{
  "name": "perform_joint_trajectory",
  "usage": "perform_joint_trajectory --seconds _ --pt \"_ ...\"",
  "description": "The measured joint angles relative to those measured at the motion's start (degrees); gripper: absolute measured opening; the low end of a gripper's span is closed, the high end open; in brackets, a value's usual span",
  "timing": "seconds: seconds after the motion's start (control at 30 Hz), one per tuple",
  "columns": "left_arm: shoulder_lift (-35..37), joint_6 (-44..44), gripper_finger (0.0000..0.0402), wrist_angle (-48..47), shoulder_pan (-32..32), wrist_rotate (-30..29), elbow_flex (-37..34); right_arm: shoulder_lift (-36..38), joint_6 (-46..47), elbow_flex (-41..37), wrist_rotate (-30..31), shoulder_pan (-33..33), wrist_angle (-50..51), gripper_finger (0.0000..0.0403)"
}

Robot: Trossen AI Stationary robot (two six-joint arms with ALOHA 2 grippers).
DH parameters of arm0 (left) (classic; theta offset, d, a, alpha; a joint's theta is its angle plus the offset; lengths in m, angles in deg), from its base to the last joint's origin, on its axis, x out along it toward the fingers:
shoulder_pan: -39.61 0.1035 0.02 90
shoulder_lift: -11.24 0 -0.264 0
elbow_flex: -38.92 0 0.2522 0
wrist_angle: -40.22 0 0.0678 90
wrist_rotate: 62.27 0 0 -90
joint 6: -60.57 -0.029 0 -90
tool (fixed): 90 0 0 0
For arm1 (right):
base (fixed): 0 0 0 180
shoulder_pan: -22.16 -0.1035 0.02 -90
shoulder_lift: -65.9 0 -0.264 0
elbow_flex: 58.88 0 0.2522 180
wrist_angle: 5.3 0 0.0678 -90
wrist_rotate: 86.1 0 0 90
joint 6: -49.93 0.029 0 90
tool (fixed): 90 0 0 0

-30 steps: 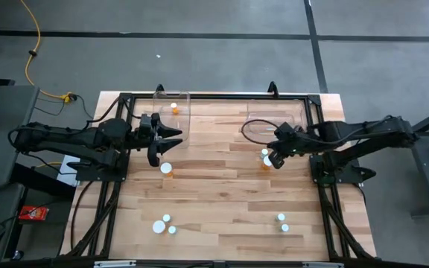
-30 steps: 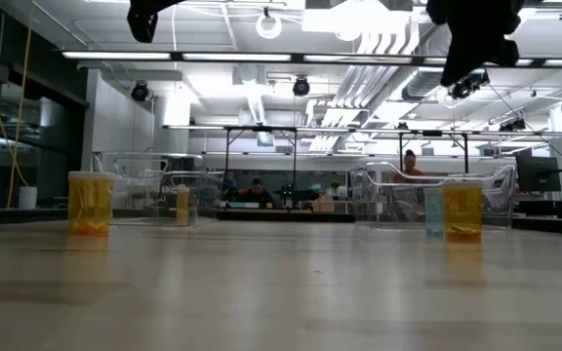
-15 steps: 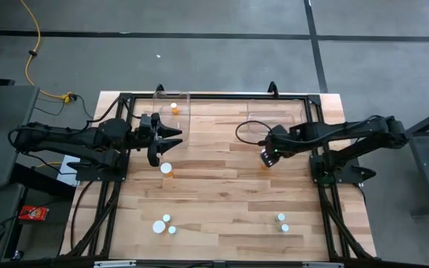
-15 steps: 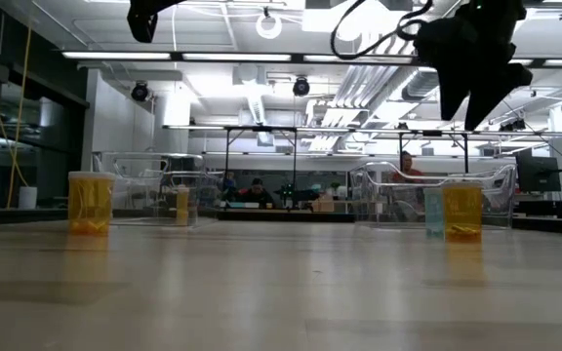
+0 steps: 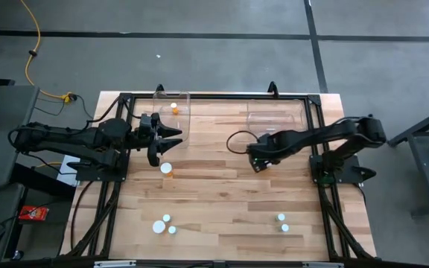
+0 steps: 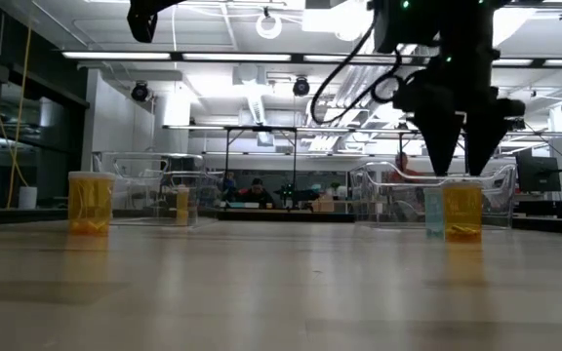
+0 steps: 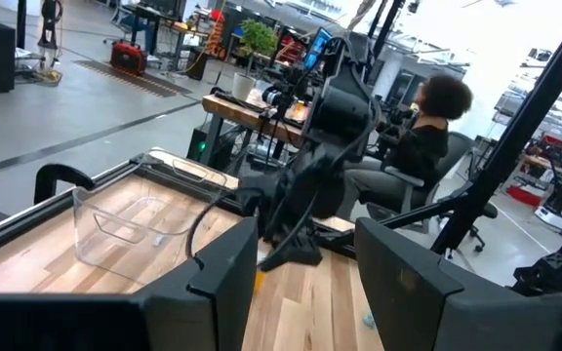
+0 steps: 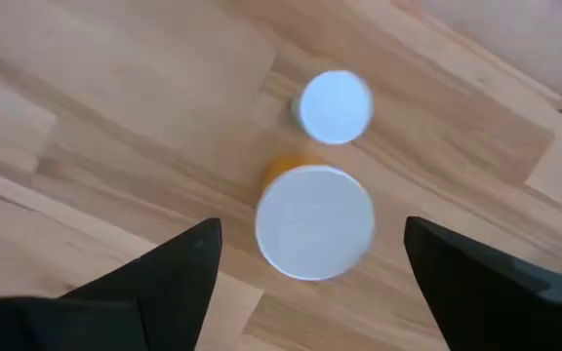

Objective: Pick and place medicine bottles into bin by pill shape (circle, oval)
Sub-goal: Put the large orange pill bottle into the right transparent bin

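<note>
- The left hand (image 5: 171, 139) hovers with fingers apart beside the left clear bin (image 5: 179, 97), which holds 1 amber bottle (image 5: 173, 107); another amber bottle (image 5: 167, 169) stands on the surface (image 5: 214, 201) just below.
- 3 white-capped bottles (image 5: 163, 223) stand near the front left.
- The right hand (image 5: 257, 162), fingers apart, hangs over 2 bottles (image 8: 315, 221).
- The right clear bin (image 5: 274, 112) appears to hold nothing.
- 2 more bottles (image 5: 282, 222) stand front right.

Pale planked wooden table (image 5: 222, 193) with a smooth sheen, clear glossy plastic bins (image 5: 274, 113), matt black grippers (image 8: 301, 283), smooth white bottle caps (image 8: 315, 222)
</note>
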Motion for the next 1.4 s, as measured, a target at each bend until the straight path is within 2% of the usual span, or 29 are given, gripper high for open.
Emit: perform_joint_trajectory --seconds 0.27,0.5,0.83,1.03,1.23,1.4 --pt "0.0 0.04 0.0163 0.0 -0.02 0.02 0.0 -5.21 -0.22 0.0 -0.64 0.75 -0.23 0.0314" --pt "0.0 0.04 0.0163 0.01 -0.02 0.02 0.0 -5.97 -1.87 0.0 -0.69 2.98 -1.25 0.0306" --pt "0.0 0.04 0.0163 0.02 -0.02 0.04 0.0 -5.89 -5.88 0.0 -2.85 4.57 -1.16 0.0221" --pt "0.0 0.04 0.0163 0.02 -0.02 0.05 0.0 -5.41 -8.04 0.02 -4.21 4.48 -0.24 0.0187" --pt "0.0 0.02 0.0163 0.0 -0.02 0.07 0.0 2.24 -10.61 0.01 -5.28 2.85 1.27 0.0185" --pt "0.0 0.04 0.0163 0.0 -0.02 0.07 0.0 13.4 -14.63 0.0 -4.91 -0.82 -9.98 0.0186"
